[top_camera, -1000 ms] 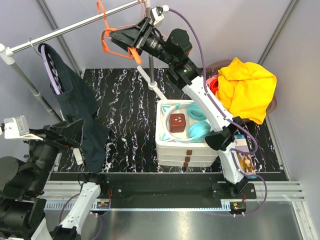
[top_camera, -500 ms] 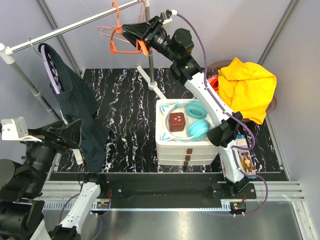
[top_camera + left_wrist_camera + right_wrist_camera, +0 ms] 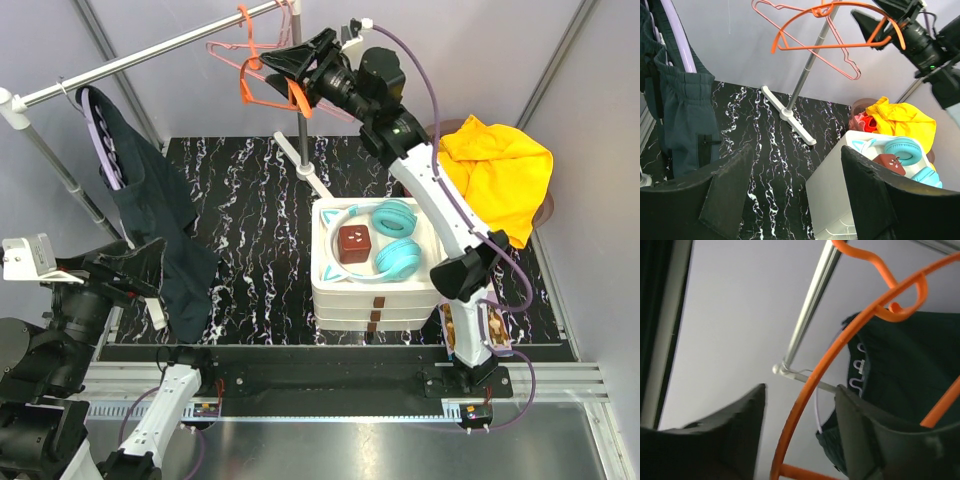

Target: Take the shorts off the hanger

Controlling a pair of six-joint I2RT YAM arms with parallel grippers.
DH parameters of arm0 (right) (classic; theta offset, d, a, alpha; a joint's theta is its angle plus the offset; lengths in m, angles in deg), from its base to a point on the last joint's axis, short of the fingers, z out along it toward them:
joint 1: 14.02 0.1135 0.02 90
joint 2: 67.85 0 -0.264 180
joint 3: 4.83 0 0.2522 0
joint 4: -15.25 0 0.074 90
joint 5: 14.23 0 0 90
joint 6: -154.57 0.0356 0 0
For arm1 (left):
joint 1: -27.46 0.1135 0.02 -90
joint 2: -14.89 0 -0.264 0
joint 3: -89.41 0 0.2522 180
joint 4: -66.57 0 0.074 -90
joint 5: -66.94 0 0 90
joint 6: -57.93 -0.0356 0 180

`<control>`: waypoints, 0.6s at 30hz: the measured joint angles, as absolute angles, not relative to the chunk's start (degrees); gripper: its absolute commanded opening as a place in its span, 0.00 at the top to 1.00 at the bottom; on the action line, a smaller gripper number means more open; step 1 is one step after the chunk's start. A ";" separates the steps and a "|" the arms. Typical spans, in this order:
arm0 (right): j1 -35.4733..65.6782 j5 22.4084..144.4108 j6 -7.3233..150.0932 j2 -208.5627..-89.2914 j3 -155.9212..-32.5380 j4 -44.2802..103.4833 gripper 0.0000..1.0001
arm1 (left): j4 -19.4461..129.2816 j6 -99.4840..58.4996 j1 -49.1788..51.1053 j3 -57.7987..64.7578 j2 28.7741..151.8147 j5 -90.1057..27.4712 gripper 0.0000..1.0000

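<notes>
On a curved lilac hanger (image 3: pixel 98 135) drape dark, crumpled shorts (image 3: pixel 162 232).

Your right arm: raised high, reaching left; right gripper (image 3: pixel 800 387) parted. Your left arm: folded low; left gripper (image 3: pixel 796 150) spread wide.

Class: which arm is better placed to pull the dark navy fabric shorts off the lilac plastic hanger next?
Left. The left hand, open, sits beside the lower part of the dark navy fabric shorts. The right hand is up at the orange plastic hanger, far along the metal rail.
</notes>
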State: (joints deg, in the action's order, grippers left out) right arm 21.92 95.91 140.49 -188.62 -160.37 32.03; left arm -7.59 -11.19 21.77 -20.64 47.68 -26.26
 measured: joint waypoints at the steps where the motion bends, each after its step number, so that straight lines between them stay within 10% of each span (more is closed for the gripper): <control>1: 21.85 95.45 138.85 -187.37 -160.35 35.62 0.18 | -7.59 -11.06 21.77 -20.64 47.68 -26.21 0.25; 5: 21.18 94.20 133.15 -183.68 -160.39 47.88 0.00 | -7.76 -9.96 21.77 -20.64 47.68 -25.54 0.25; 18: 18.77 88.65 108.91 -173.75 -161.79 84.18 0.00 | -17.18 -5.99 21.75 -35.11 56.08 -18.19 0.24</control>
